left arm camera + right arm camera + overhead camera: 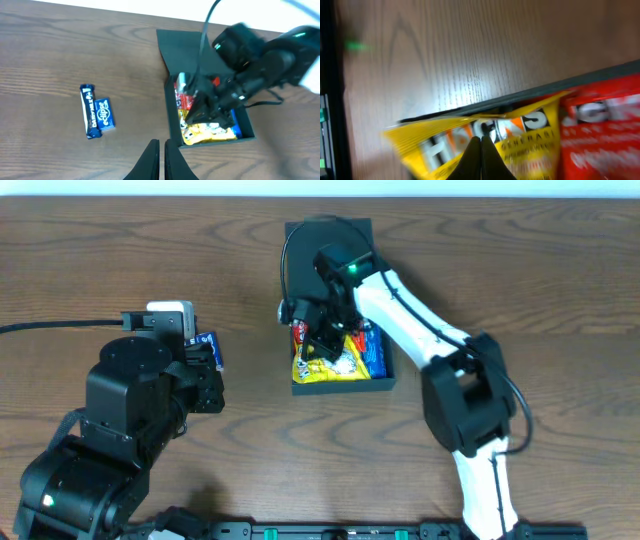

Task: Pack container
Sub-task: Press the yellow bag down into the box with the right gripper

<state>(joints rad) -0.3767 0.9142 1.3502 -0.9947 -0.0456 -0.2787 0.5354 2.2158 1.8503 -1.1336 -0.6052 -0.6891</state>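
The dark teal container [345, 387] stands open at mid-table, its flap lid [330, 230] lying flat behind it. Inside lie a yellow packet [322, 368], a red packet [299, 332] and a blue packet [376, 356]. My right gripper [325, 340] is down in the box, fingers shut, with its tips [481, 139] over the yellow packet [530, 145] beside the red one [605, 130]. My left gripper [161, 142] is shut and empty, above bare table left of the container [172, 120]. A blue bar [88, 111] and a blue Eclipse packet [105, 114] lie on the table.
The left arm's bulk [140, 400] covers the table's left front and partly hides the blue packets [208, 340] in the overhead view. The right arm [460, 390] reaches over the table's right side to the box. The table is wood-grain.
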